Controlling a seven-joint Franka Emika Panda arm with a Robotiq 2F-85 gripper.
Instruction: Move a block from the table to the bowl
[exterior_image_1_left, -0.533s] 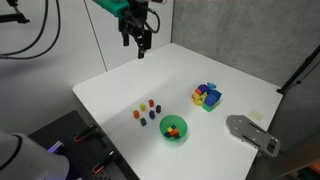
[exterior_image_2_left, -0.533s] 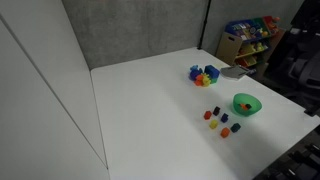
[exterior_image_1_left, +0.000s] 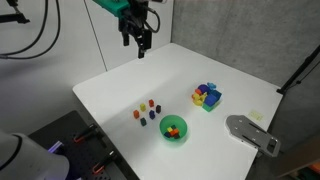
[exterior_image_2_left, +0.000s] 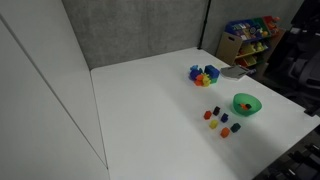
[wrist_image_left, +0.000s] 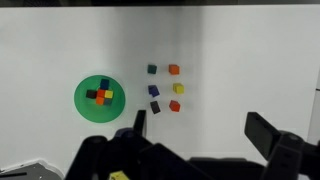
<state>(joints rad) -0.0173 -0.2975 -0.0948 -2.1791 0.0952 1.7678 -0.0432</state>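
A green bowl sits on the white table and holds several small blocks. Several tiny loose blocks lie on the table beside the bowl: red, yellow, blue, orange and dark ones. My gripper hangs high above the far part of the table, open and empty, well away from the blocks. It is out of view in an exterior view that shows the table from the side.
A blue-yellow-purple blocky cluster stands further along the table. A grey metal piece lies at the table's edge. A toy shelf stands behind the table.
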